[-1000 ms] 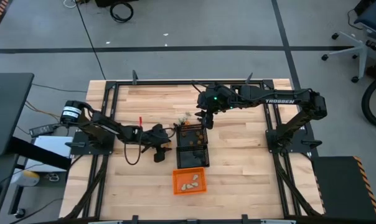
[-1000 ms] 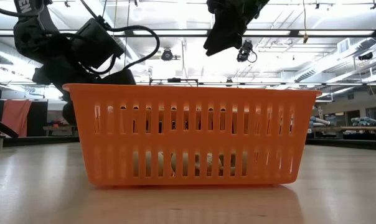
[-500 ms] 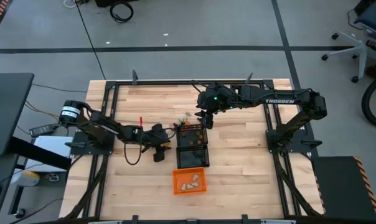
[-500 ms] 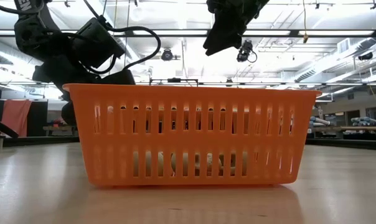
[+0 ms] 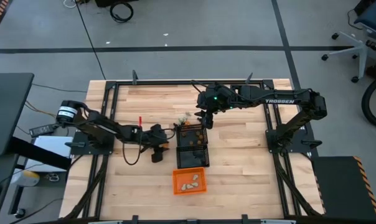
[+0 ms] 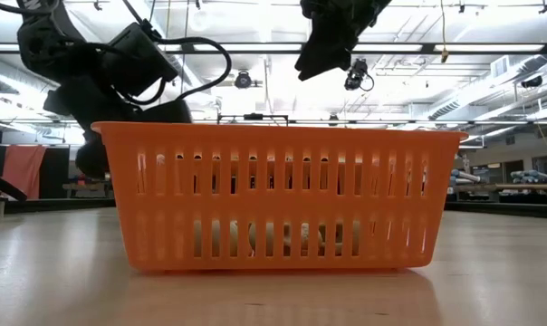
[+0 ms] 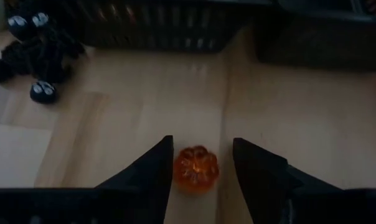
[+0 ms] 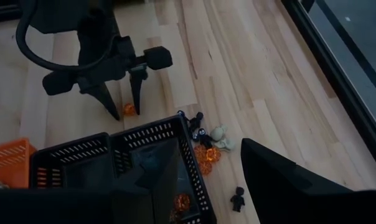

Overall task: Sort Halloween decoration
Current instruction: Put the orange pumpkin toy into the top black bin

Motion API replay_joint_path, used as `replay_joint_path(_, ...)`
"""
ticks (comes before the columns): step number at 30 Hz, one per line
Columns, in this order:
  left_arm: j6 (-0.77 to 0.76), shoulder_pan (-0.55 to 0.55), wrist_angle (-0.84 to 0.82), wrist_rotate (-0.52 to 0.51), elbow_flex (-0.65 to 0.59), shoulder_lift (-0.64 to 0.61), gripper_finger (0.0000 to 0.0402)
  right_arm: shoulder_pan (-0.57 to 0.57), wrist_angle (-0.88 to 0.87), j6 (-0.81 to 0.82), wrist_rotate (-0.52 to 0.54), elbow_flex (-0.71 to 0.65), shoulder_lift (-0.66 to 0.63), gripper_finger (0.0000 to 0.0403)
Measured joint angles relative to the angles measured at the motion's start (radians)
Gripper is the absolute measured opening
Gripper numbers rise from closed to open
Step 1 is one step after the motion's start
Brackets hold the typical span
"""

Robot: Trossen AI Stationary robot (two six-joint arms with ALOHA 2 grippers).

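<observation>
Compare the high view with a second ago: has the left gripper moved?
Yes, slightly. The left gripper has drawn back from the black mesh basket, away from the table's middle. An orange pumpkin trinket sits between its fingers.

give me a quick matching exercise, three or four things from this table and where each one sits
Things:
1. orange pumpkin trinket
2. orange basket
3. right hand
4. black spider trinket

Places:
a. on bare wood beside a black mesh basket
b. between the left hand's open fingers
c. above the far black basket
d. nearest the table's front edge

Pairs: 1-b, 2-d, 3-c, 4-a
</observation>
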Motion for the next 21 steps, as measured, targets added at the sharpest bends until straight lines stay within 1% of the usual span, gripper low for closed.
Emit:
replay_joint_path(5,0.01,-0.001,-0.073,0.013,-0.001,-0.048,0.0175,0.0,0.032,-0.007,0.0,0.0,0.0,0.0178)
replay_joint_path(13,0.008,-0.002,-0.079,0.011,-0.001,-0.045,0.0172,0.0,0.054,-0.005,0.0,0.0,0.0,0.0178)
replay_joint_path(16,0.009,-0.001,-0.08,0.006,-0.001,-0.045,0.0155,0.0,0.054,-0.001,0.0,0.0,0.0,0.0178)
replay_joint_path(21,0.005,-0.001,-0.082,-0.001,-0.001,-0.046,0.011,0.0,0.054,0.002,0.0,0.0,0.0,0.0178)
